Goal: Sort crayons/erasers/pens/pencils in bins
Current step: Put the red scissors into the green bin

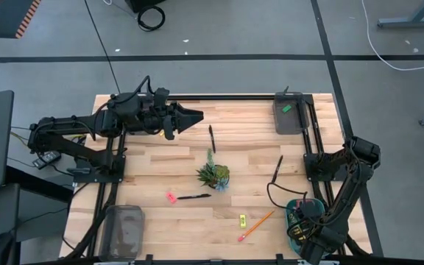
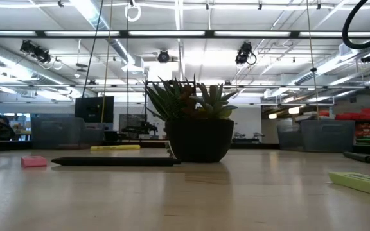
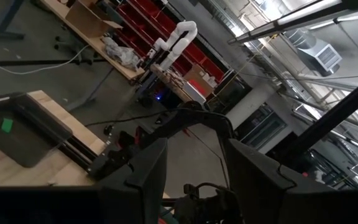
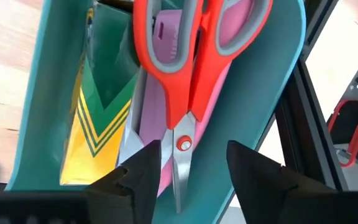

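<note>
Hovered right gripper, jaws parted and empty, over teal bin at tabletop's near right: crayon box inside, beside red-handled scissors. Left gripper far left, jaws apart.

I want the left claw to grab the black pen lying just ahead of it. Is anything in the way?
Nothing visible. The left claw hangs open over the table's far side, and only bare wood lies between it and the pen. The plant sits beyond the pen.
</note>
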